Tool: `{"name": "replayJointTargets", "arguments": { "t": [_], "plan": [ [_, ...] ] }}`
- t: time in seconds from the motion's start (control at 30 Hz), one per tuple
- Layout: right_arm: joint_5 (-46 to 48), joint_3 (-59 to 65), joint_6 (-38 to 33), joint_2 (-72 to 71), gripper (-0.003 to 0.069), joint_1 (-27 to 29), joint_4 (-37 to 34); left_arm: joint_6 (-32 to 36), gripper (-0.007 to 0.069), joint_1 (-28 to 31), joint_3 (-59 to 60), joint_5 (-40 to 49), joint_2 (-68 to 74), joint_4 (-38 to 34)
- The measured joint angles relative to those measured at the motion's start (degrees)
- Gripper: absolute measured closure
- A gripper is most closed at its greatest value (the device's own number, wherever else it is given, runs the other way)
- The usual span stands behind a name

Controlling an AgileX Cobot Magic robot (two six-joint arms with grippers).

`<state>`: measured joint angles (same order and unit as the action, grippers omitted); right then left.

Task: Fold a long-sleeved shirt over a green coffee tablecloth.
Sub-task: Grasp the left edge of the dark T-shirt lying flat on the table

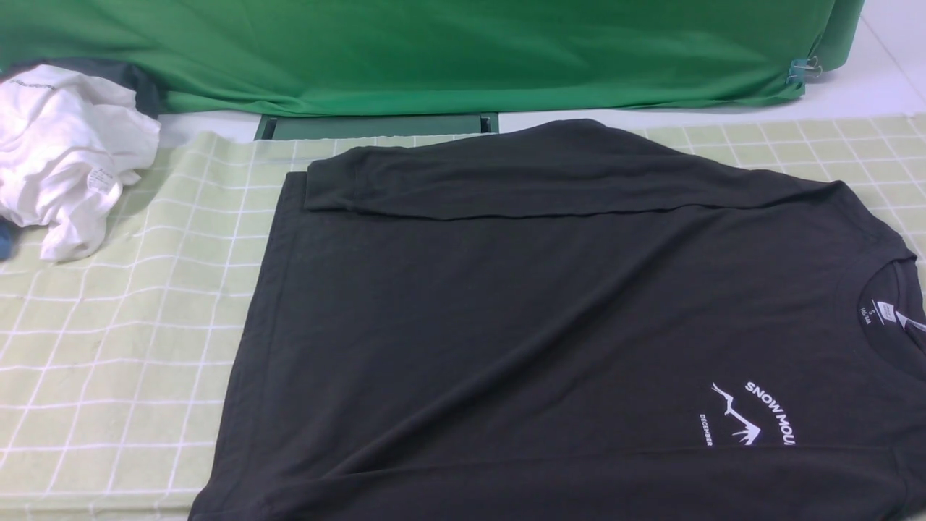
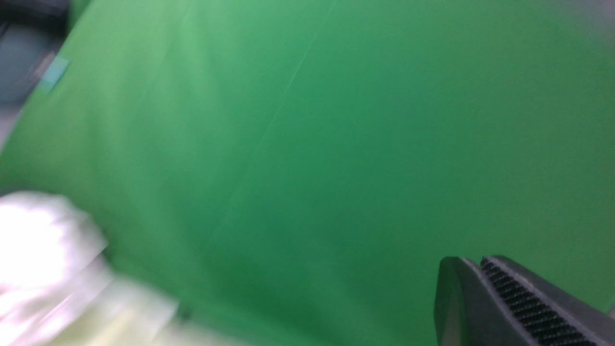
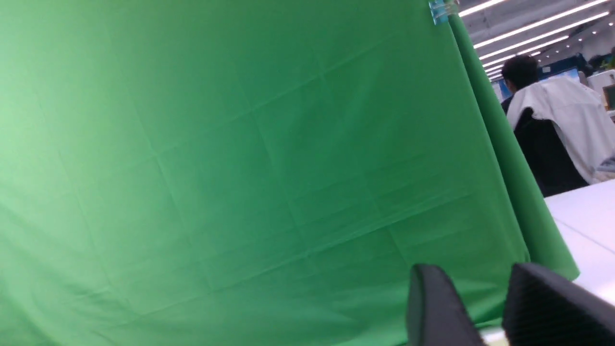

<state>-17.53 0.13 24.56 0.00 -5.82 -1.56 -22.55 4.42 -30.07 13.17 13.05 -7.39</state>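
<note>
The black long-sleeved shirt (image 1: 550, 318) lies flat on the pale green grid tablecloth (image 1: 116, 318), collar at the right, white mountain logo (image 1: 738, 416) and lettering near the front right. One sleeve (image 1: 506, 181) is folded across its far edge. Neither arm shows in the front view. In the left wrist view my left gripper (image 2: 473, 264) is raised and faces the green backdrop, its jaws pressed together with nothing between them. In the right wrist view my right gripper (image 3: 475, 281) also faces the backdrop, jaws apart and empty.
A crumpled white garment (image 1: 65, 155) with a small label sits at the far left of the tablecloth. The bright green backdrop fabric (image 1: 434, 51) hangs behind, held by a clip (image 1: 799, 70). A person (image 3: 547, 115) sits beyond the backdrop.
</note>
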Motion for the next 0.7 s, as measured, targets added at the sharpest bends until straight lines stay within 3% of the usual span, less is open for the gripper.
{"name": "replayJointTargets", "arguments": {
  "t": [0.07, 0.17, 0.3, 0.4, 0.5, 0.7],
  "plan": [
    [2.7, -1.2, 0.5, 0.0, 0.049, -0.3, 0.0, 4.4, 0.0589, 0.0, -2.3, 5.6, 2.9, -0.9],
    [15.8, -9.7, -1.1, 2.6, 0.062, -1.9, 0.0, 17.6, 0.0589, 0.0, -8.1, 26.9, 15.9, -6.4],
    [32.7, -21.0, -8.0, 10.8, 0.065, -4.6, 0.0, 25.6, 0.0589, 0.0, -8.7, 39.9, 29.8, -9.1],
    [43.6, -27.6, -12.1, 18.8, 0.0651, -6.5, -0.1, 29.1, 0.0608, 0.0, -8.5, 45.0, 40.4, -9.3],
    [50.6, -31.9, -14.4, 26.0, 0.065, -8.0, -0.1, 30.0, 0.062, -1.8, -8.5, 44.6, 47.4, -8.5],
    [53.2, -33.9, -17.2, 34.2, 0.0641, -10.3, -0.7, 23.4, 0.0622, -13.5, -8.5, 41.6, 53.6, -3.6]
  ]
}}
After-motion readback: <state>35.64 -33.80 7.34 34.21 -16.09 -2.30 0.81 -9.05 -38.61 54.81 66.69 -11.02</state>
